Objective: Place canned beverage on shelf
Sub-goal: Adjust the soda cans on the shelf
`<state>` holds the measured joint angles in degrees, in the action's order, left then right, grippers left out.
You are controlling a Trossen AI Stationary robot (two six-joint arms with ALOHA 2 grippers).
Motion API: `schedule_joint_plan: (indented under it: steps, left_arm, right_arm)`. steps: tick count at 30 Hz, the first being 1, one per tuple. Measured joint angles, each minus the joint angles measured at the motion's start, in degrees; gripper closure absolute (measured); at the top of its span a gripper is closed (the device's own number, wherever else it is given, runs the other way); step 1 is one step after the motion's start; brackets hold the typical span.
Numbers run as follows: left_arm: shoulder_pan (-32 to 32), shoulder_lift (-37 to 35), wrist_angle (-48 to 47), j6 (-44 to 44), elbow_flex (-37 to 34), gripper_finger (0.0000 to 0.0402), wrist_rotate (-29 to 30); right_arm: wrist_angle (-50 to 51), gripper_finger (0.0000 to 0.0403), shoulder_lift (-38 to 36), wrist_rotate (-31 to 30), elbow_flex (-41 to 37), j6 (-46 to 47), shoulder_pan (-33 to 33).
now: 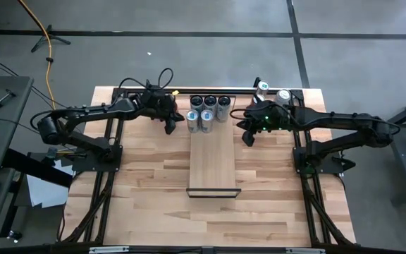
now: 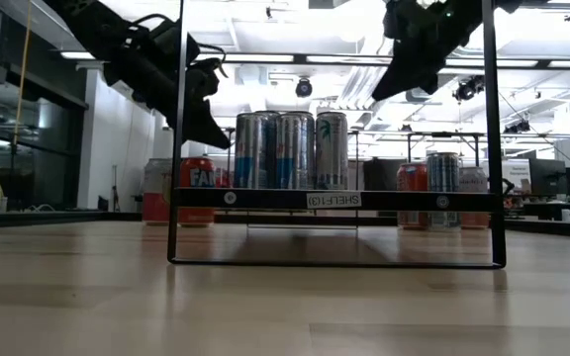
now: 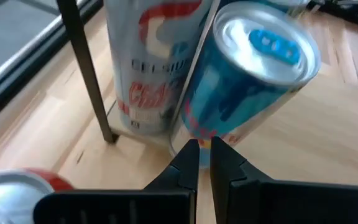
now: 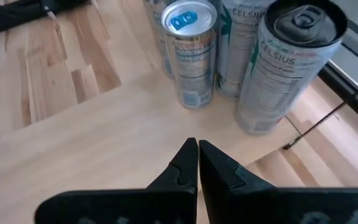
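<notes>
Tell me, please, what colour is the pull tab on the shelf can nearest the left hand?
Blue, on the silver lid of the blue-bodied can; the left wrist view shows it best.

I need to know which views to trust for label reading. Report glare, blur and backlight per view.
Low view: bright ceiling lights behind leave both arms and the shelf frame as silhouettes, though the cans stay readable. Left wrist view: the close blue-tab can is soft and stretched. Right wrist view: even light, Celsius can print legible. High view: even, cans too small to read.

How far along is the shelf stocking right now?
Done: five cans stand clustered at the shelf's far end. In hand: nothing; the left tool and right tool are shut and empty beside it. Left: two cans on the table behind the right arm.
</notes>
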<state>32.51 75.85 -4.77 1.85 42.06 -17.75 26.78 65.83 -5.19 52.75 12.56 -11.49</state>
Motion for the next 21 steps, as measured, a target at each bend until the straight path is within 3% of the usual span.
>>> schedule_joint_plan:
  steps: [13, 21]
  left_arm:
    - [-1.28, 3.36, 6.81, -0.99, -0.02, 0.0401, -0.43]
    - [-2.68, 4.03, 7.11, -1.65, -0.02, 0.0401, 0.59]
  right_arm:
    - [-6.74, 0.0403, 1.68, -0.4, 0.02, 0.41, 0.01]
    - [-11.33, 0.0403, 7.13, -0.51, 0.02, 1.88, 0.12]
